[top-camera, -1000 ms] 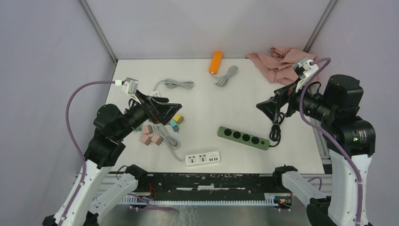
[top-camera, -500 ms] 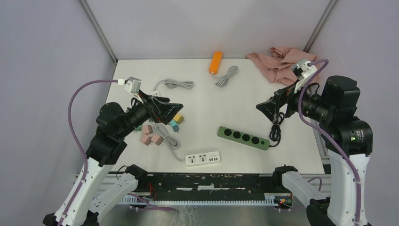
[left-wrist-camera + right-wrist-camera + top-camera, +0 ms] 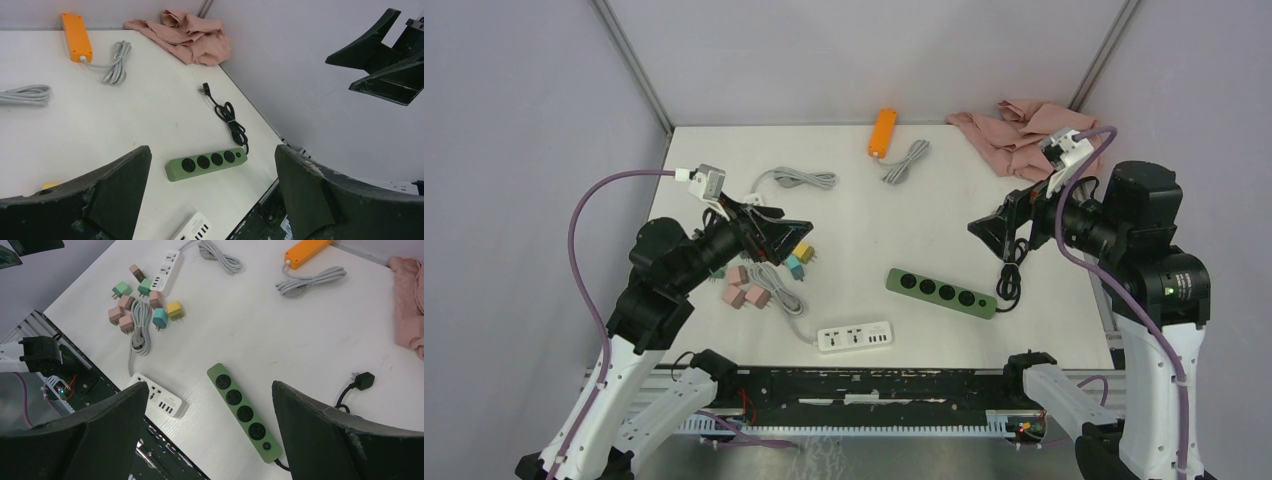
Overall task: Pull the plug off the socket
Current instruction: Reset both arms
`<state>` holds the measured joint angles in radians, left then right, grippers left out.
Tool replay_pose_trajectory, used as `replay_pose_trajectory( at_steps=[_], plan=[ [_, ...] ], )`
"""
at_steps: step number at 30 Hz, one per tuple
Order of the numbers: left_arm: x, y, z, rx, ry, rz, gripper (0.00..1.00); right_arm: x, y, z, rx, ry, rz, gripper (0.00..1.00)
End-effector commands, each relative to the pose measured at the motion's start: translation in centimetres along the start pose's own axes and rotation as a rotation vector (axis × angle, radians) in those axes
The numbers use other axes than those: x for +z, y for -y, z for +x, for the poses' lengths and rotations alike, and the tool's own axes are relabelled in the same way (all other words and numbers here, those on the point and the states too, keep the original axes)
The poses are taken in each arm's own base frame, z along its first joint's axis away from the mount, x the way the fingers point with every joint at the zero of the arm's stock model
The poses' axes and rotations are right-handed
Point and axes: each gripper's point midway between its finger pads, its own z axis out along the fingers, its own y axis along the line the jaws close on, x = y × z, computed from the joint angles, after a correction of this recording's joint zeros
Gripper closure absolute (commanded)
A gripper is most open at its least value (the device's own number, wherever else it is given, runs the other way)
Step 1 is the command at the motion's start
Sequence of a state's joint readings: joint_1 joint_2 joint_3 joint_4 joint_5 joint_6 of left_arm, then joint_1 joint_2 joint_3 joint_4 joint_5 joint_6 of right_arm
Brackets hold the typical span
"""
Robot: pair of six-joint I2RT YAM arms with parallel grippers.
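Both grippers hang open and empty above the table. My left gripper (image 3: 789,232) (image 3: 211,150) is over a cluster of loose coloured plug adapters (image 3: 749,290) (image 3: 142,302). These lie beside a white power strip (image 3: 170,262) at the left. No adapter sits in its sockets. My right gripper (image 3: 994,228) (image 3: 210,385) is over the right side. Below it lies a green four-socket power strip (image 3: 941,293) (image 3: 206,162) (image 3: 243,412) with empty sockets. Its black cord and plug (image 3: 1009,280) (image 3: 362,381) lie loose.
A second white power strip (image 3: 855,337) (image 3: 157,396) lies near the front edge. An orange power strip (image 3: 883,131) with a grey cable (image 3: 906,160) and a pink cloth (image 3: 1014,130) lie at the back. Another coiled grey cable (image 3: 804,179) lies at the back left.
Both arms have shifted only slightly. Nothing on the table has moved.
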<state>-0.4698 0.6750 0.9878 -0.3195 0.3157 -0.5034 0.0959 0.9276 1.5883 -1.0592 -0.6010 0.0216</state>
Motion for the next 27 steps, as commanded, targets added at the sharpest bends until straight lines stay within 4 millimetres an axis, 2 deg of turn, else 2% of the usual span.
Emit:
replay_pose_trajectory(
  at_steps=[1,27],
  plan=[
    [-0.08,0.07,-0.33,0.045,0.013,0.007,0.01,-0.24,0.23,-1.14,-0.036,0.051,0.019,0.01],
    [-0.31,0.21,-0.40,0.047,0.017,0.010,0.01,-0.49,0.20,-1.14,-0.038,0.056,0.027,0.01]
  ],
)
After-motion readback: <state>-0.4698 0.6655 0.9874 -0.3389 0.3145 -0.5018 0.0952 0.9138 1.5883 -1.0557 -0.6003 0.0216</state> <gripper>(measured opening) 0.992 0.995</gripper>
